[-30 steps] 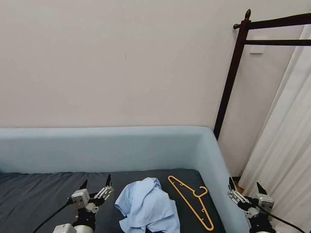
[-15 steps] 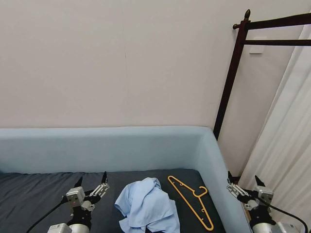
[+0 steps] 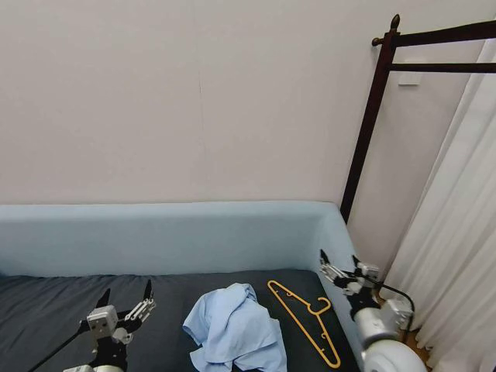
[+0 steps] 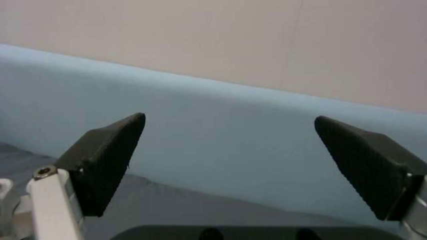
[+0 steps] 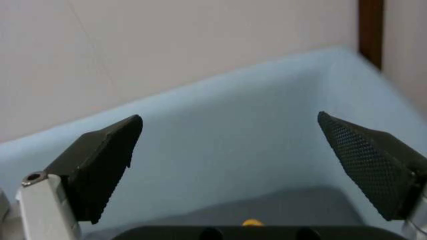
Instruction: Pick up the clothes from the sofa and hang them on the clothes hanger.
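A crumpled light blue shirt (image 3: pixel 232 325) lies on the dark seat of the sofa (image 3: pixel 46 306), with an orange plastic hanger (image 3: pixel 308 318) flat on the seat just to its right. My left gripper (image 3: pixel 125 297) hovers open over the seat, left of the shirt. Over the sofa's right arm my right gripper (image 3: pixel 339 264) stands open, above and right of the hanger. Both wrist views show wide-spread black fingers (image 4: pixel 107 160) (image 5: pixel 100 162) with nothing between them, facing the pale blue backrest (image 4: pixel 220 135). A bit of the orange hanger (image 5: pixel 251 223) peeks into the right wrist view.
A dark wooden clothes rack (image 3: pixel 372 116) stands behind the sofa's right end. A white curtain (image 3: pixel 465 232) hangs at the far right. The pale blue backrest (image 3: pixel 170 232) runs along the wall.
My left gripper has drifted left and down, away from the shirt. My right gripper has swung left, from beyond the sofa's arm to above it.
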